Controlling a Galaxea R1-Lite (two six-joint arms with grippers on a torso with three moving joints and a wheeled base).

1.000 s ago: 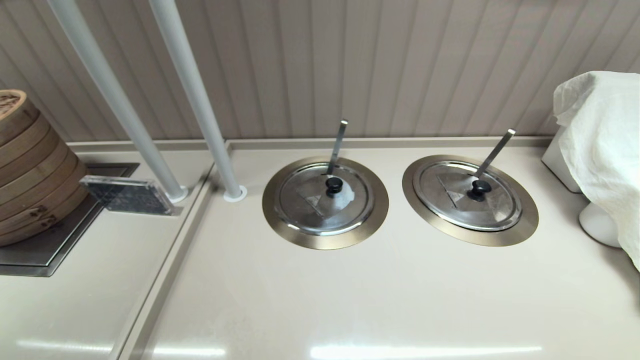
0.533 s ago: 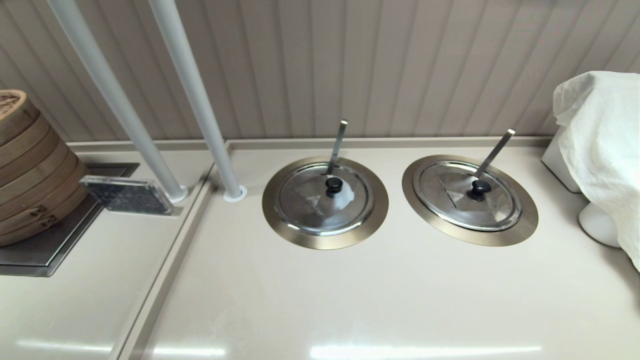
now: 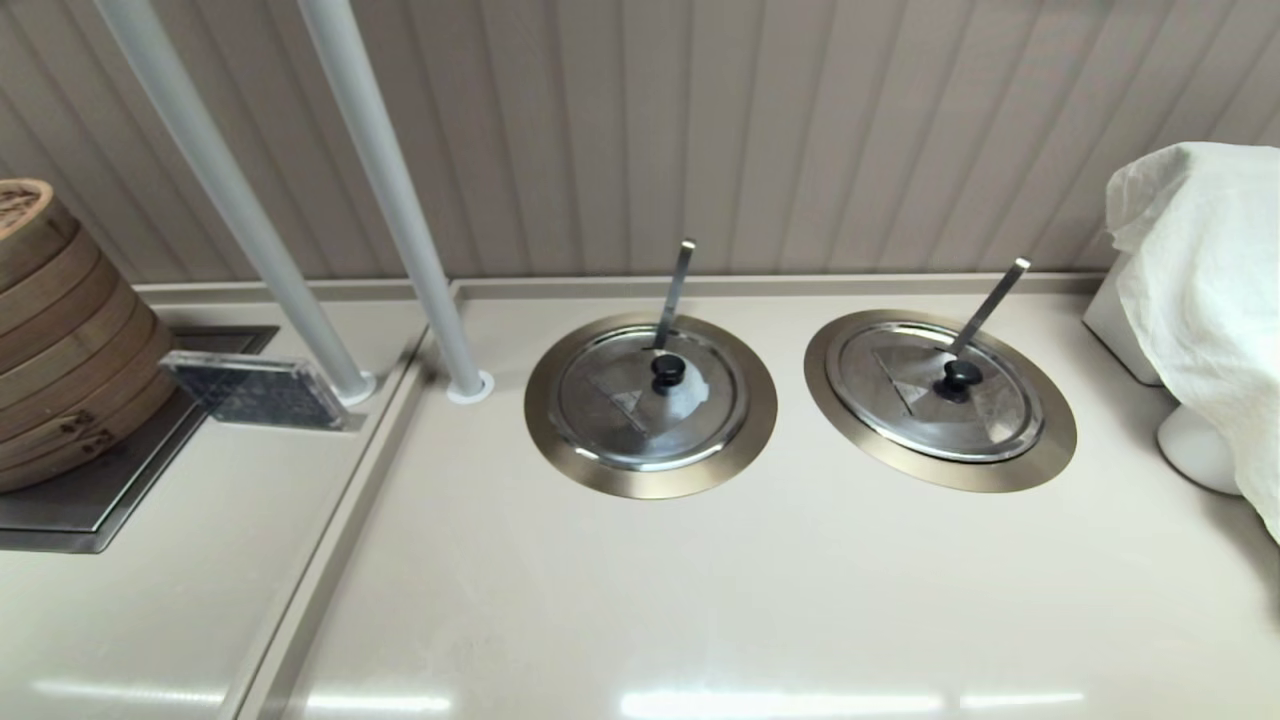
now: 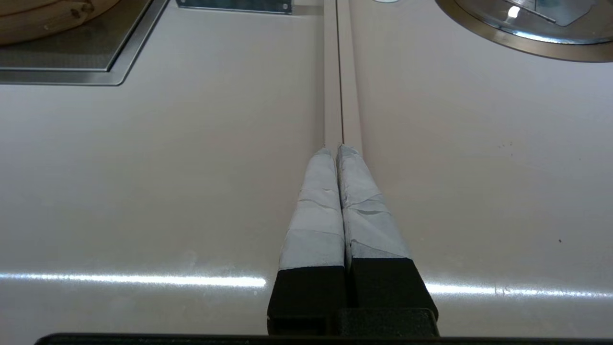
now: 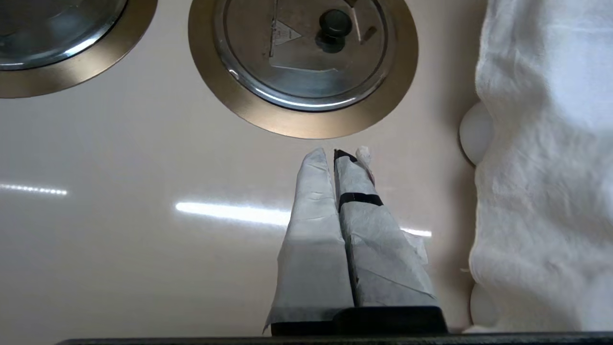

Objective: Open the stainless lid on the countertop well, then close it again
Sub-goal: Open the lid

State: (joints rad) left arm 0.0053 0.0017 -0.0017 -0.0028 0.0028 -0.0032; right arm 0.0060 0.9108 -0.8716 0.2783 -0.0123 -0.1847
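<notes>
The stainless lid (image 3: pixel 938 395) (image 5: pixel 306 52) lies flat and closed in the right countertop well, inside its bronze-grey ring (image 3: pixel 1050 440) (image 5: pixel 297 122). It carries a small black knob (image 3: pixel 961 376) (image 5: pixel 335 23), and a slanted steel utensil handle (image 3: pixel 990 304) pokes through it. My right gripper (image 5: pixel 335 152) hovers shut and empty over bare counter, just short of the ring's near edge. Farther left, my left gripper (image 4: pixel 335 149) is shut and empty above the counter seam (image 4: pixel 339 72). Neither arm shows in the head view.
The twin lid (image 3: pixel 650 400) with a whitish patch and near-upright handle (image 3: pixel 674 292) sits to the left. A white cloth (image 3: pixel 1205 300) (image 5: pixel 546 143) drapes over white objects at the right. Two grey poles (image 3: pixel 400 230), a bamboo steamer stack (image 3: pixel 60 340) and a dark plaque (image 3: pixel 262 392) stand at the left.
</notes>
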